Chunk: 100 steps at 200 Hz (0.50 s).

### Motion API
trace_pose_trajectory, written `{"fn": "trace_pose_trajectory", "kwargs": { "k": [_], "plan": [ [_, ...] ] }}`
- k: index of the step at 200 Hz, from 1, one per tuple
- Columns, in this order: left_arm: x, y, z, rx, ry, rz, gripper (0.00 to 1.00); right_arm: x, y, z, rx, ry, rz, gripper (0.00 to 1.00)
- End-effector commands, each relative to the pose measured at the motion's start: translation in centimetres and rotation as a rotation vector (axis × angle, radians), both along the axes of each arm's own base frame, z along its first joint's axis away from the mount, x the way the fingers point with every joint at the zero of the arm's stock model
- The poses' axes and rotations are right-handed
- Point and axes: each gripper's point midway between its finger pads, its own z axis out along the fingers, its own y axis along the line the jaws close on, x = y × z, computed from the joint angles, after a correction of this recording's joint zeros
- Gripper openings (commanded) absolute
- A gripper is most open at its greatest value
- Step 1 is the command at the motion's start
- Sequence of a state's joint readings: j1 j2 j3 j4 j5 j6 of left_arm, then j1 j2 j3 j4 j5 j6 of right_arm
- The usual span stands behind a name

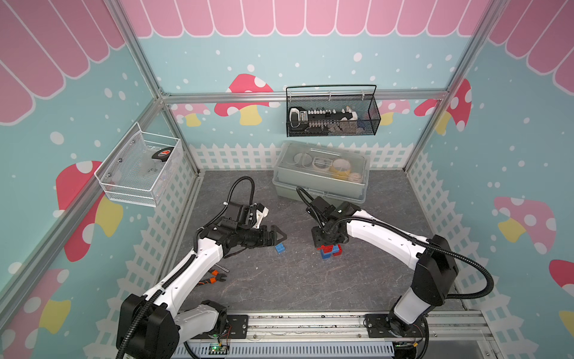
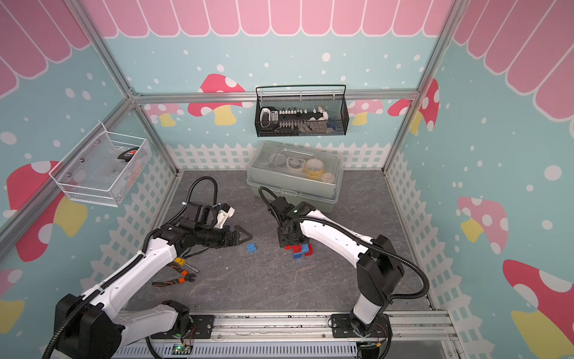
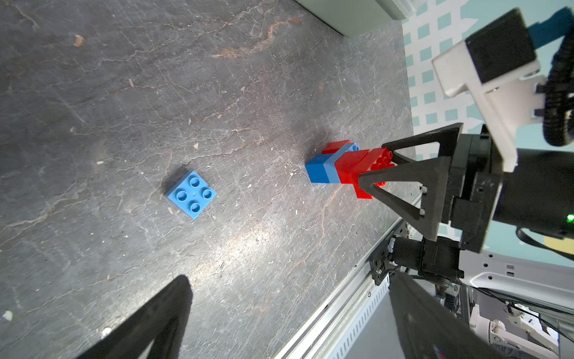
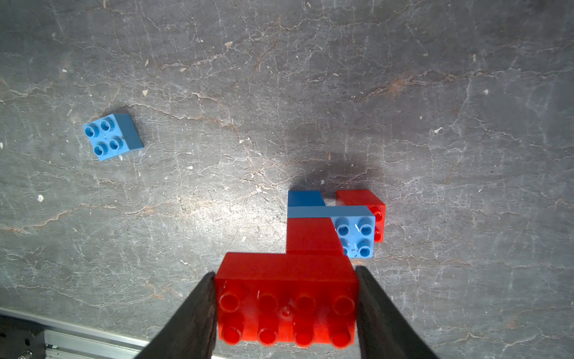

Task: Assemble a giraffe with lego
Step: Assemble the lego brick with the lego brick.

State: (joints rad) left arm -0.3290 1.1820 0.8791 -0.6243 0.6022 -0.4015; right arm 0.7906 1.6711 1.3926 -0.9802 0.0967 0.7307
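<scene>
The giraffe (image 1: 330, 251) (image 2: 300, 250) is a stepped stack of red and blue lego standing on the dark table right of centre. My right gripper (image 4: 284, 275) (image 1: 328, 244) points straight down, its fingers shut on the two ends of the long red brick on top of the giraffe (image 4: 313, 239). A loose light-blue four-stud brick (image 1: 280, 249) (image 2: 251, 248) (image 3: 192, 195) (image 4: 111, 136) lies flat to the left of the stack. My left gripper (image 3: 292, 279) (image 1: 279, 236) hovers just behind that brick, open and empty. The left wrist view shows the giraffe (image 3: 337, 169) side on.
Orange-handled pliers (image 1: 214, 278) (image 2: 180, 278) lie beside the left arm. A clear lidded box (image 1: 321, 174) stands at the back. A black wire basket (image 1: 332, 115) hangs on the back wall, and a white one (image 1: 139, 167) on the left wall. A metal rail (image 1: 310, 323) runs along the front edge.
</scene>
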Motion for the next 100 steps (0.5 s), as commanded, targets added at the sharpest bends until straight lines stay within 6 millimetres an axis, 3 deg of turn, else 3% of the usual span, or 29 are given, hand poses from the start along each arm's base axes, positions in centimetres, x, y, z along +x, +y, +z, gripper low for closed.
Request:
{"fn": "trace_pose_trajectory", "kwargs": {
  "k": [1, 44, 100],
  "plan": [
    [-0.2, 0.1, -0.2, 0.010, 0.003, 0.001, 0.99, -0.2, -0.1, -0.8, -0.024, 0.032, 0.003, 0.39],
    [-0.2, 0.1, -0.2, 0.010, 0.002, 0.001, 0.99, -0.4, -0.1, -0.8, -0.026, 0.028, 0.007, 0.39],
    [-0.2, 0.1, -0.3, 0.012, 0.003, 0.002, 0.99, -1.0, -0.6, -2.2, -0.057, 0.063, 0.007, 0.39]
  ]
}}
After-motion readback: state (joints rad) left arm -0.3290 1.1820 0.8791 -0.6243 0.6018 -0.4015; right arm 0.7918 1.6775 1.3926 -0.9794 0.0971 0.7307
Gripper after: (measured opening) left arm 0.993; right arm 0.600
